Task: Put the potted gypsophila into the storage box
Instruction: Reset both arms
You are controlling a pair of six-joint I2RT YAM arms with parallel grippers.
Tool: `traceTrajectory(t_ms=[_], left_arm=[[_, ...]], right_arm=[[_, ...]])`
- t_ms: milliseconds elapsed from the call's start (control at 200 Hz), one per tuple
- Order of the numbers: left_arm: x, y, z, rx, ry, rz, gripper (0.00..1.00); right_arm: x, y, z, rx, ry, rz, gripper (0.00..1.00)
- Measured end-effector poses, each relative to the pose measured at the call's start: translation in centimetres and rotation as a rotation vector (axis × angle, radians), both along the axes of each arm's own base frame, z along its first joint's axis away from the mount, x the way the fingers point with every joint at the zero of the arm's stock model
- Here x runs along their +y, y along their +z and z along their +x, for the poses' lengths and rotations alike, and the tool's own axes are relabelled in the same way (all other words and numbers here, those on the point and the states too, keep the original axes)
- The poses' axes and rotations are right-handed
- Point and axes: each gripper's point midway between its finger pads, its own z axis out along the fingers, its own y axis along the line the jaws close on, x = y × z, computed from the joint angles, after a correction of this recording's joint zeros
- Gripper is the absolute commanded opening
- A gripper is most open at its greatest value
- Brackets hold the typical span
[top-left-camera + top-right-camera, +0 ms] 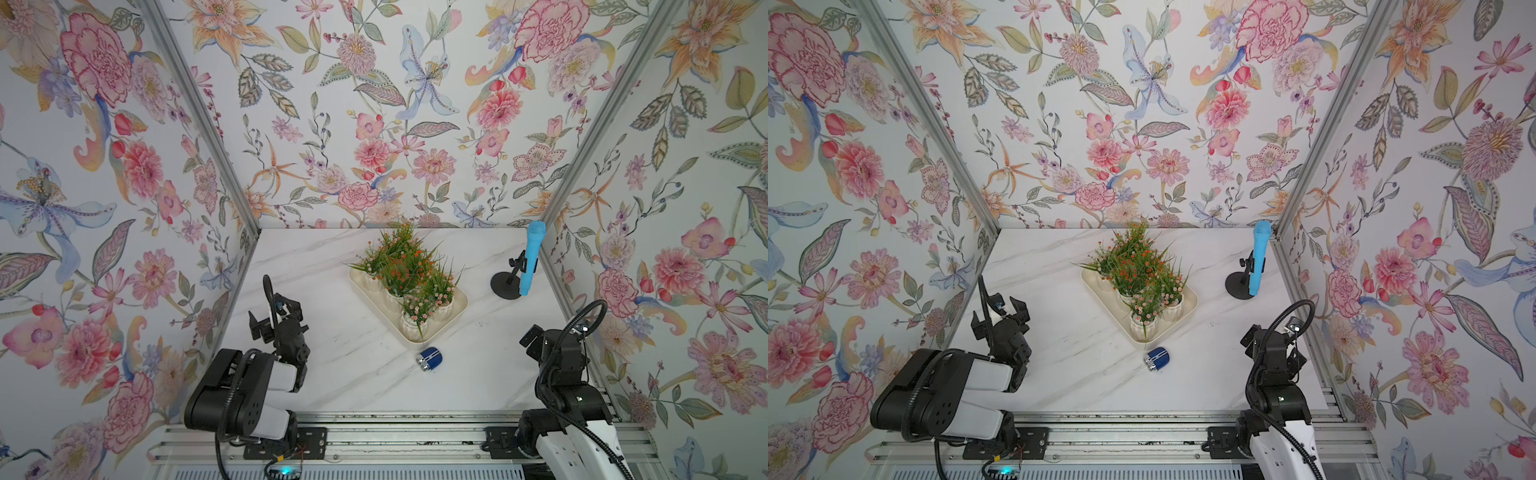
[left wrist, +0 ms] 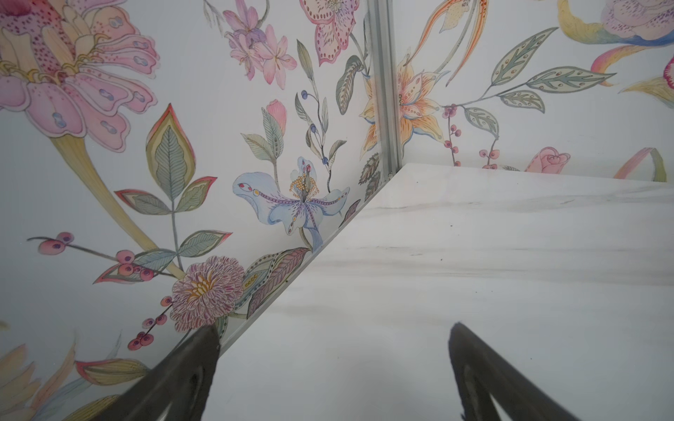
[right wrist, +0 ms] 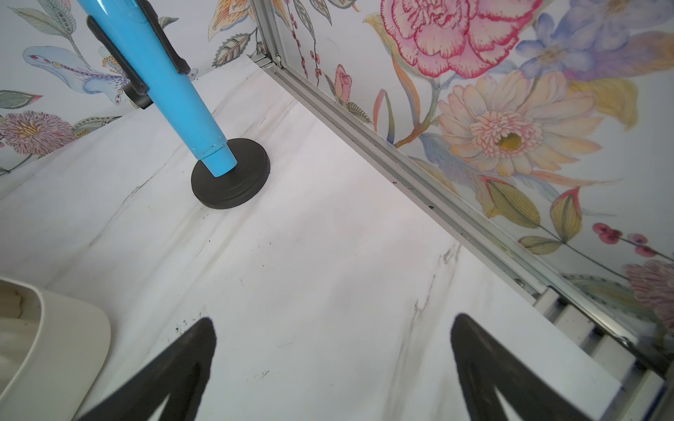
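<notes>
Closest to the lens, down at 6 o'clock, the two black-and-white arms sit folded back on their rail. Taking the marble-look table (image 1: 332,374) as a clock face with 12 at the back wall, the left gripper (image 2: 332,328) hangs at about 8 o'clock. Its jaws are spread wide with nothing between them, and it faces the corner where the table meets the flowered walls (image 1: 374,104). The right gripper (image 3: 334,319) is at about 4 o'clock, equally wide and empty, well apart from everything.

The storage box (image 1: 455,318) lies near the middle, a touch towards 12, turned so one corner points at 6. The potted gypsophila (image 1: 409,270) stands inside it, white ribbed pots packed together. The pink-flowered ones are at the near corner and the orange-red ones behind; the foliage hides how many there are.

Just off the box's 6 o'clock corner a small blue-and-silver cylinder (image 1: 430,359) lies on its side. Out at 3 o'clock from the box, a blue microphone (image 1: 532,257) leans in a clip on a black round-based stand (image 1: 503,287).
</notes>
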Motion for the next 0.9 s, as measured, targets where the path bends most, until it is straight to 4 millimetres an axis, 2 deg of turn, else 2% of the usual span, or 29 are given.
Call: traceTrajectory(t_ms=[190, 370, 575, 901], left_arm=[[-1.1, 0.7, 1.2, -0.016, -0.081, 0.014, 0.99], [-1.7, 0.5, 2.9, 0.000, -0.179, 0.015, 1.00], [-2.1, -0.4, 2.9, 0.008, -0.233, 0.007, 1.00], [-2.2, -0.3, 2.7, -0.004, -0.244, 0.007, 1.00]], right_arm=[[0.1, -1.2, 1.1, 0.022, 0.009, -0.008, 1.00], [0.7, -2.3, 3.6, 0.062, 0.060, -0.043, 1.00], [1.5, -3.5, 6.6, 0.039, 0.149, -0.109, 1.00], [2.5, -5.1, 10.2, -0.014, 0.240, -0.171, 1.00]])
